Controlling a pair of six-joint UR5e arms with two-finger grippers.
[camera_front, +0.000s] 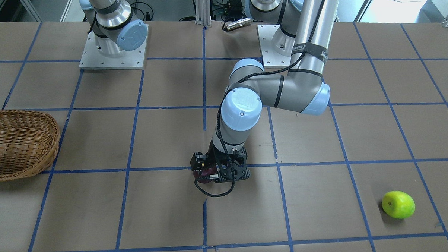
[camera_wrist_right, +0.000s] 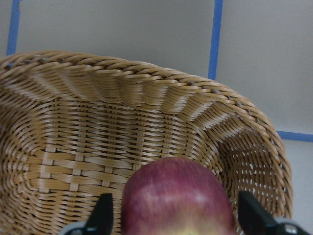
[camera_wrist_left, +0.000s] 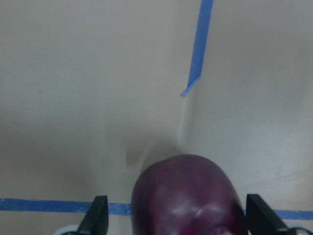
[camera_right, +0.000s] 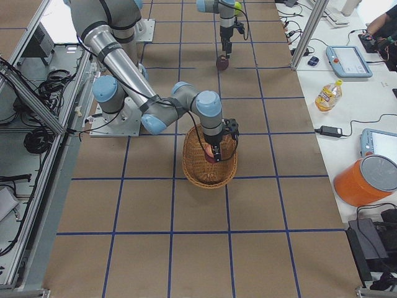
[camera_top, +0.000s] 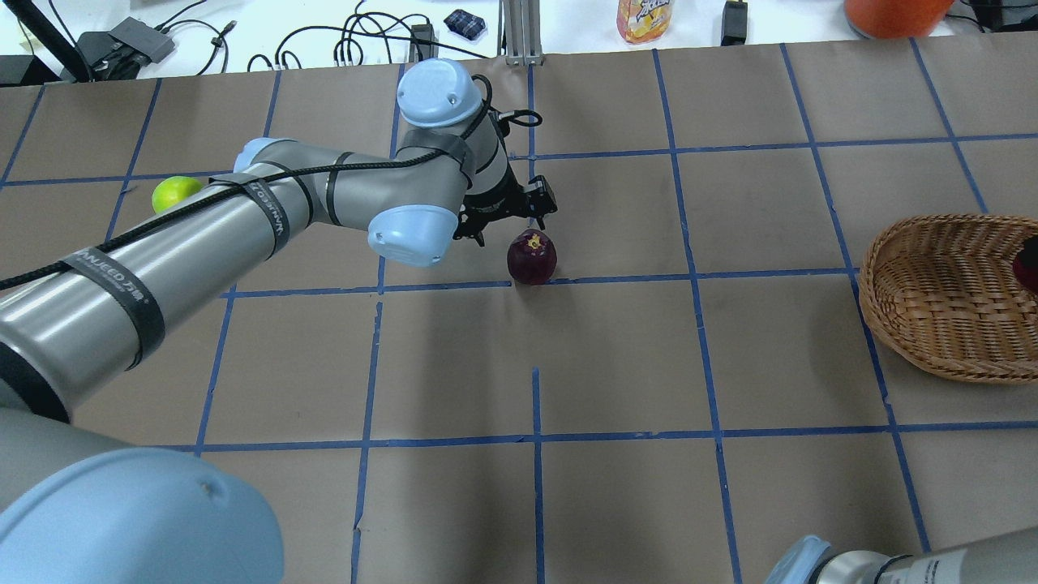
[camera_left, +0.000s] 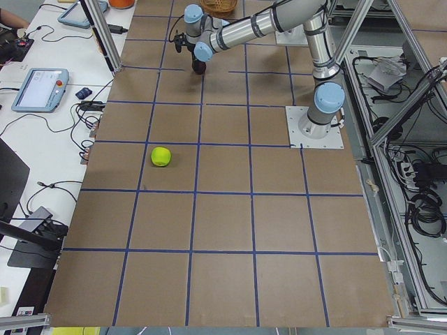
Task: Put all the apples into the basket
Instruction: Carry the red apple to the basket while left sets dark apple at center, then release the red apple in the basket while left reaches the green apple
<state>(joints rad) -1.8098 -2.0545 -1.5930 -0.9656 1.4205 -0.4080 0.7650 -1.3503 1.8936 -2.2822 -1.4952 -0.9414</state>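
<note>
Left wrist-mounted view: the dark purple-maroon apple [camera_wrist_left: 188, 196] sits on the brown-papered table [camera_wrist_left: 73, 98] between the spread jaws of the left gripper [camera_wrist_left: 179, 218]; centre it before squeezing. Meanwhile the right gripper [camera_wrist_right: 173, 215] flanks the red apple [camera_wrist_right: 176, 196] over the light-brown woven wicker basket [camera_wrist_right: 146, 93], grasp impossible to tell; the bright lime-green apple [camera_front: 398, 204] lies well apart

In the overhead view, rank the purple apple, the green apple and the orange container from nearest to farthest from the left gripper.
From the left gripper:
1. Purple apple, directly at its tip, near the view's centre.
2. Green apple, well off to the robot's left.
3. Orange container, at the view's top right, farthest.
</note>
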